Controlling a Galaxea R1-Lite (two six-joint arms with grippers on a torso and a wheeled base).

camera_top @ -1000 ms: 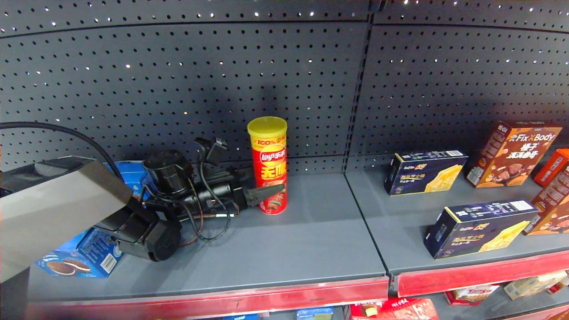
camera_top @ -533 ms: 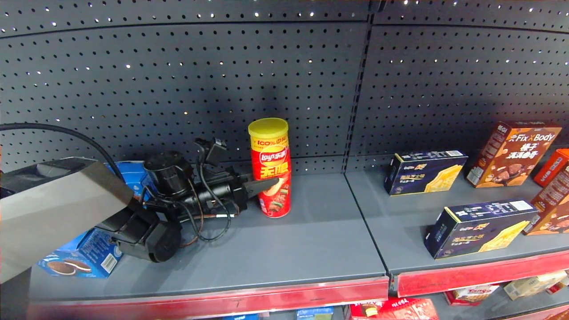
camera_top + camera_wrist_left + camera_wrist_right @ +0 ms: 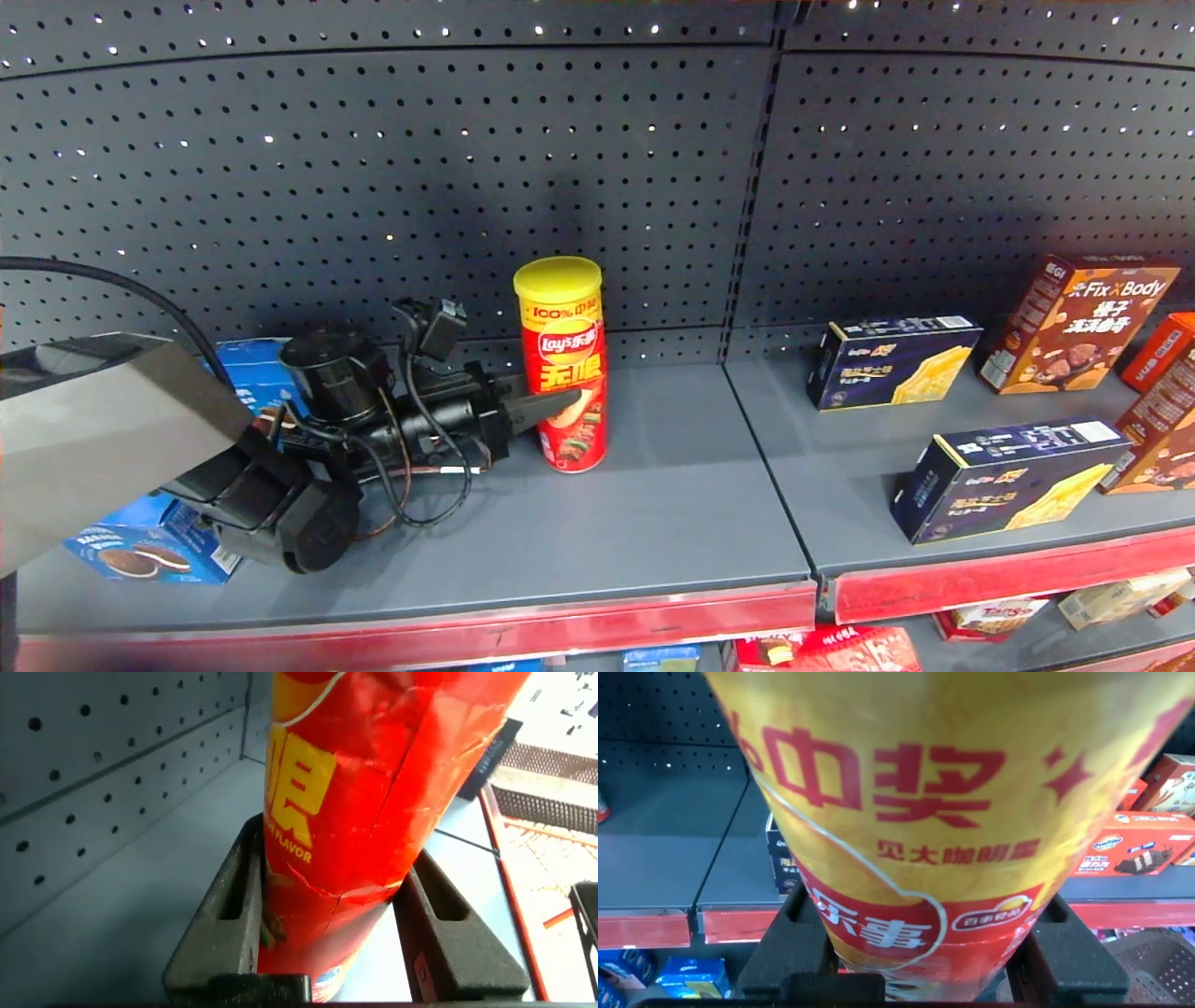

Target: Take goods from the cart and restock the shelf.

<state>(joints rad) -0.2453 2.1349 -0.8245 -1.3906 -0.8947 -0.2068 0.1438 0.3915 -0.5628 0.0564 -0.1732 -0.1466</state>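
A red chips can (image 3: 564,364) with a yellow lid stands on the grey shelf (image 3: 653,504) close to the pegboard back wall. My left gripper (image 3: 569,411) comes in from the left and is shut on the can's lower half. In the left wrist view the two dark fingers (image 3: 229,915) press on either side of the red can (image 3: 346,812), whose wall is creased. In the right wrist view my right gripper (image 3: 929,943) is shut on a yellow chips can (image 3: 906,793), held in front of the shelves.
Blue cookie boxes (image 3: 149,551) lie at the shelf's left end behind my left arm. Two dark blue boxes (image 3: 1008,476) and a brown box (image 3: 1083,322) sit on the right shelf section. A red strip (image 3: 467,635) marks the front edge. Free shelf lies right of the can.
My left arm has pulled slightly left and toward the shelf's front, bringing the red can with it. The boxes on the right have not moved.
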